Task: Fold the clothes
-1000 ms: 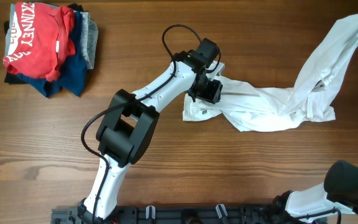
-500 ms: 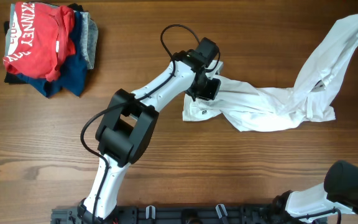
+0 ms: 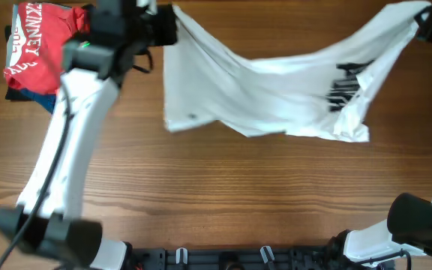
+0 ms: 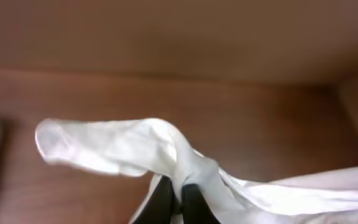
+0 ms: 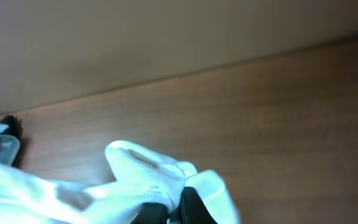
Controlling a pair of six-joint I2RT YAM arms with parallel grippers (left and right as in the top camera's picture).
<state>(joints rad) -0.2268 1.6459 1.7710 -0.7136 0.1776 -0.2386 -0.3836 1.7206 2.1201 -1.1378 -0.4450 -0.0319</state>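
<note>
The white T-shirt [image 3: 276, 82] hangs stretched in the air between my two grippers, sagging in the middle, with black lettering [image 3: 343, 90] showing near its right side. My left gripper [image 3: 167, 21] is raised at the upper left and is shut on the shirt's left corner; in the left wrist view the black fingers [image 4: 174, 198] pinch white cloth [image 4: 123, 146]. My right gripper [image 3: 428, 19] at the top right edge is shut on the other corner; the right wrist view shows its fingers [image 5: 176, 208] clamped on bunched cloth [image 5: 145, 171].
A pile of folded garments with a red T-shirt [image 3: 40, 45] on top lies at the far left, just under the left arm [image 3: 81, 97]. The wooden table [image 3: 238, 195] is bare in front of the hanging shirt.
The left arm has swung up and to the far left, lifting the shirt's left end off the table. The shirt, crumpled on the table before, now hangs spread between both grippers.
</note>
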